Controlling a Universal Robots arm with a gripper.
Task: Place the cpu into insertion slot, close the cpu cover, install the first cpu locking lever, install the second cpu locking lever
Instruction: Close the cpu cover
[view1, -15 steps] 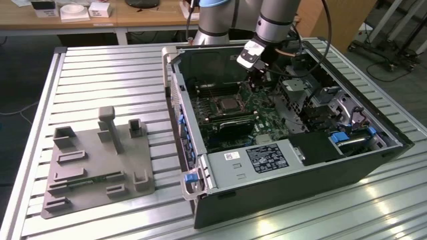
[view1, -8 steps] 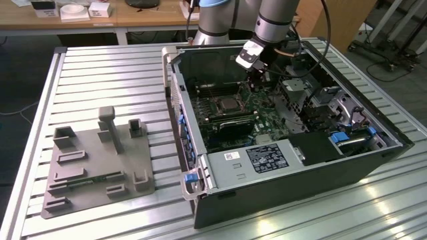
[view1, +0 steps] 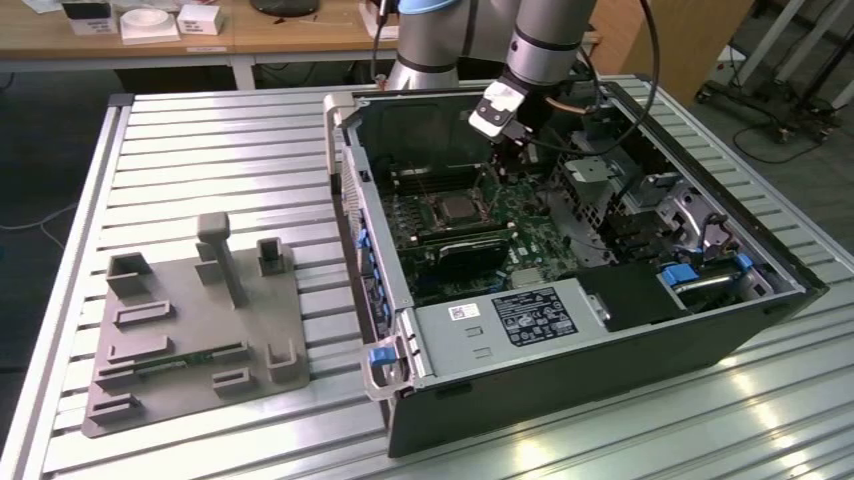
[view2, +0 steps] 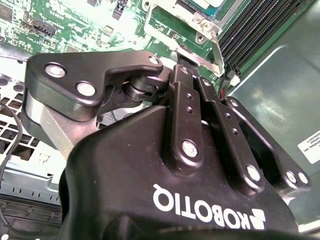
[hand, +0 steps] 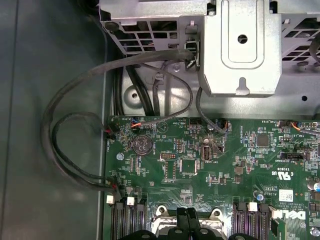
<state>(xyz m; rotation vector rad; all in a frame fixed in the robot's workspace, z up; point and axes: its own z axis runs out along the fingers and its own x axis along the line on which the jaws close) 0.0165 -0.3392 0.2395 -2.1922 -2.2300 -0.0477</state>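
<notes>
Lever-locking step, I judge: the hand (view2: 194, 74), fingers pressed together, sits right at what looks like a silvery lever (view2: 216, 47) beside the socket (view1: 459, 208), mid-board inside the case (view1: 574, 372); the lever needs pushing down under its catch.

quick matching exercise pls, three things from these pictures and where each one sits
Things:
1 grey moulded fixture block
2 green circuit board
3 small blue plastic latch

Places:
a inside the black computer case
b on the case's outer edge
c on the slatted metal table, beside the case

Pairs: 1-c, 2-a, 3-b
</notes>
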